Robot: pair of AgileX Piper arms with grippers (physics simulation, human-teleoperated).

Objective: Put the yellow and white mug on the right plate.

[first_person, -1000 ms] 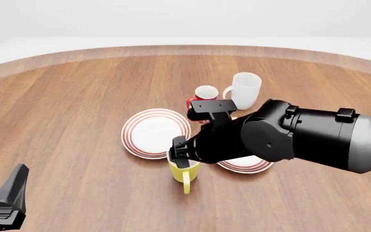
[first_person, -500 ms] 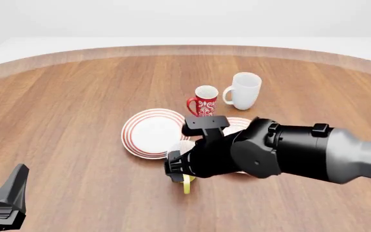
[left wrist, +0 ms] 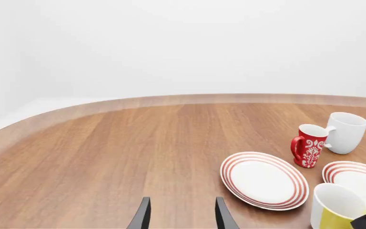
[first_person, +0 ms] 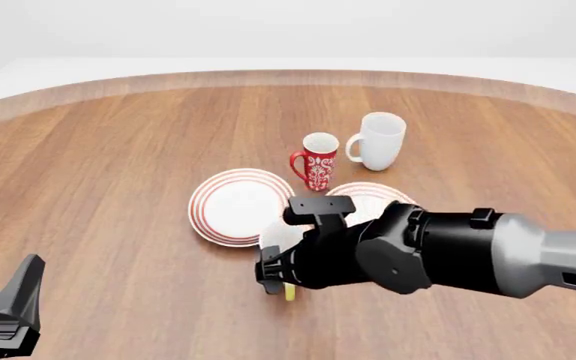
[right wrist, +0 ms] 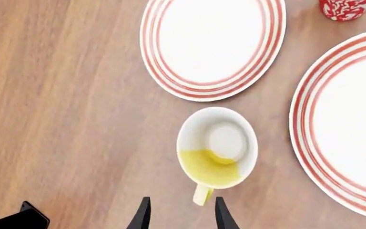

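Observation:
The yellow and white mug [right wrist: 218,149] stands upright on the wood between the two plates, its yellow handle [right wrist: 202,193] pointing toward my right gripper [right wrist: 180,217]. That gripper hovers above it, open, with its fingers on either side of the handle's end and not touching it. In the front view the right arm hides most of the mug [first_person: 280,234], and only the handle tip [first_person: 290,292] shows below the gripper [first_person: 274,279]. The right plate [first_person: 368,193] [right wrist: 351,124] lies bare beside the mug. My left gripper [left wrist: 181,218] [first_person: 13,313] is open and empty, near the front left edge.
The left plate [first_person: 230,204] [right wrist: 213,47] lies just beyond the mug. A red-and-white patterned mug [first_person: 318,159] and a taller white mug [first_person: 380,140] stand behind the plates. The left wrist view shows the same mugs, the plates and the yellow mug [left wrist: 334,209].
My right arm has come down and nearer, covering more of the yellow mug in the front view. The mug, plates and left arm have not moved.

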